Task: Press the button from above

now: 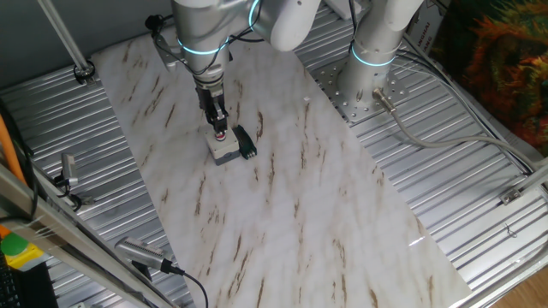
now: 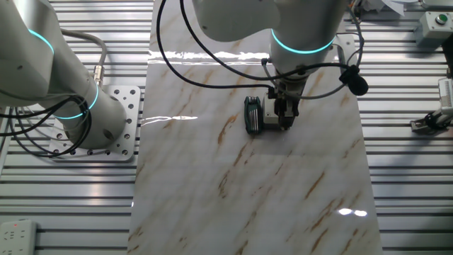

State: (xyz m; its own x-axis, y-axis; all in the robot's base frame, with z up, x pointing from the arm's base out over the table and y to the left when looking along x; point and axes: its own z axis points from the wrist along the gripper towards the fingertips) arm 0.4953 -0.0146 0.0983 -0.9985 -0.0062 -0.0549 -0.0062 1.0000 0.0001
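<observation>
The button (image 1: 222,135) is a small red cap on a light-grey square box (image 1: 226,151) with a dark-green folding hex-key set on its right side. It sits on the marble-patterned board (image 1: 291,214). My gripper (image 1: 220,128) points straight down, directly over the red cap, its tip at or just on the cap. The fingers (image 1: 216,111) are pressed together with no gap. In the other fixed view my gripper (image 2: 284,122) covers the cap; the grey box (image 2: 270,117) and the dark-green hex-key set show to its left.
The arm's base (image 1: 370,77) stands on a bolted plate (image 2: 117,120) beside the board. Ribbed metal table (image 1: 479,197) surrounds the board. A small silver camera with a cable stands at the board's near-left edge. Clamps (image 2: 428,122) sit at the table's side.
</observation>
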